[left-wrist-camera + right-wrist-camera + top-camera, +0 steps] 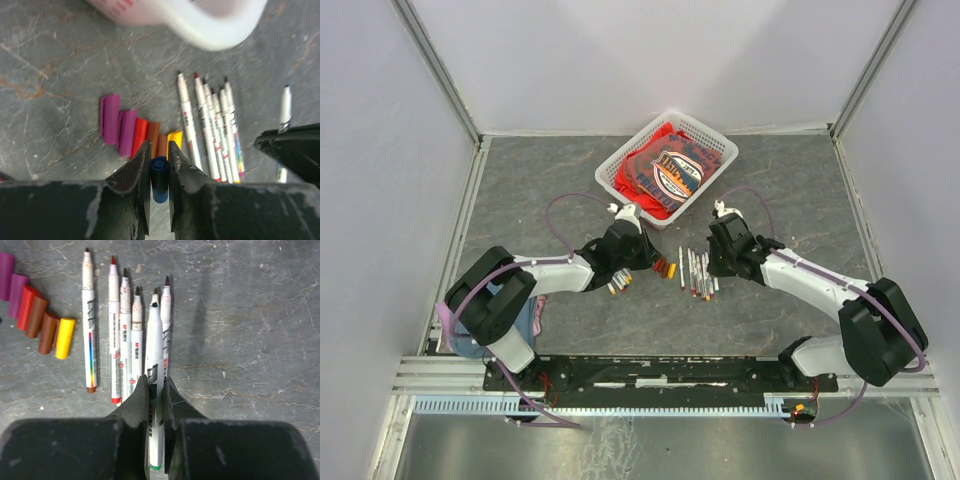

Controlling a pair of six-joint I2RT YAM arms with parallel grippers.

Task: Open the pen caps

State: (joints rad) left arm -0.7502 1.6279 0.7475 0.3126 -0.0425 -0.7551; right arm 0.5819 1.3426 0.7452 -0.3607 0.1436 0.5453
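My left gripper (pixel 159 150) is shut on a blue pen cap (pixel 159 177), held just above a row of loose caps (pixel 135 132) in purple, red, brown and yellow on the table. My right gripper (pixel 155 385) is shut on an uncapped white pen barrel (pixel 154 335) with a green end, above several uncapped white pens (pixel 122 330) lying side by side. The cap row also shows in the right wrist view (pixel 37 315). In the top view the left gripper (pixel 638 252) and right gripper (pixel 717 262) flank the pens (pixel 698 272).
A white basket (pixel 720 140) holding a red printed cloth stands behind the grippers; its rim shows in the left wrist view (pixel 210 30). Several more pens (pixel 619 282) lie under the left arm. The right gripper's dark body (pixel 295 150) shows at the left wrist view's right edge.
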